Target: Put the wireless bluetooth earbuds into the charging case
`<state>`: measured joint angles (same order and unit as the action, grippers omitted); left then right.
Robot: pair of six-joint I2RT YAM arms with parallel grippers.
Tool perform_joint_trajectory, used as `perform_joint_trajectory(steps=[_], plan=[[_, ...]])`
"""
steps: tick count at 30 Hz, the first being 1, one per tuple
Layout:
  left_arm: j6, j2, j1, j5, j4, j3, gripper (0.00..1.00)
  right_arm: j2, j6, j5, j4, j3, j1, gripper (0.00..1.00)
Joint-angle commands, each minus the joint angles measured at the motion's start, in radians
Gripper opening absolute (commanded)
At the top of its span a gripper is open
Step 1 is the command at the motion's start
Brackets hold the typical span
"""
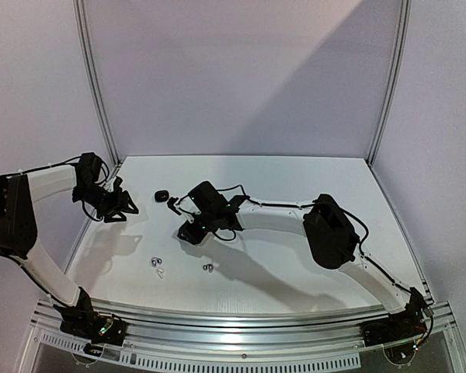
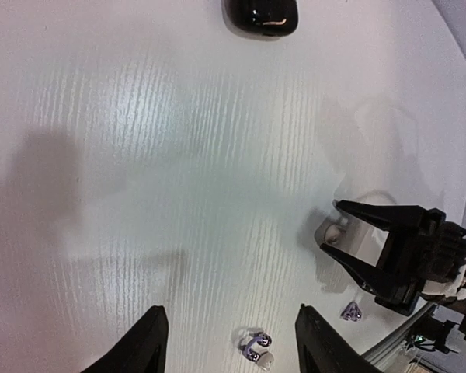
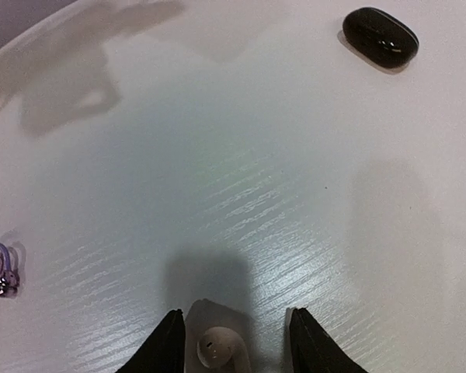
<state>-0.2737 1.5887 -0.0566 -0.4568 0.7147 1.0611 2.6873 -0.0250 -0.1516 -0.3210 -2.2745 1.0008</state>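
on the white tabletop (image 1: 295, 179) we see a shiny black charging case (image 1: 161, 193), shut, lying near the back. a few tiny earbuds (image 1: 156, 263) lie out in the open near the front edge, well apart from the case. all the ones we can see are outside the case.

the right arm (image 1: 279, 221) reaches across to the middle. the right tool (image 3: 237, 312) is low over the tabletop and its two fingers stand partly apart. a small white piece (image 3: 216, 346) lies between them. we see a gap between it and one finger, so the tool is not pinching it. we cannot tell if this piece is an earbud or a little case. from this tool's camera the black case is far ahead on the right.

the left tool (image 2: 231, 311) hangs above the left side of the tabletop. its fingers stand wide apart and hold nothing. far below, between them, one silvery earbud (image 2: 256, 344) rests on the tabletop, and a second earbud (image 2: 352, 312) lies near the right tool.
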Motion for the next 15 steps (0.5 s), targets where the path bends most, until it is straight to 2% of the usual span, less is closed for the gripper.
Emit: perform_joint_trajectory(steps=[1, 5, 12, 15], plan=[[-0.008, -0.021, 0.010, 0.004, -0.016, 0.020, 0.58, 0.036, -0.028, 0.018, -0.021, 0.018, 0.014, 0.38], [0.003, -0.028, 0.012, 0.010, -0.006, 0.027, 0.58, 0.009, -0.021, 0.026, -0.009, 0.072, 0.017, 0.26], [0.026, -0.041, 0.037, -0.013, 0.002, 0.045, 0.56, -0.119, 0.019, 0.117, 0.060, 0.268, 0.012, 0.15], [0.062, -0.051, 0.073, -0.007, 0.011, 0.068, 0.55, -0.173, 0.113, 0.171, 0.090, 0.367, -0.013, 0.11]])
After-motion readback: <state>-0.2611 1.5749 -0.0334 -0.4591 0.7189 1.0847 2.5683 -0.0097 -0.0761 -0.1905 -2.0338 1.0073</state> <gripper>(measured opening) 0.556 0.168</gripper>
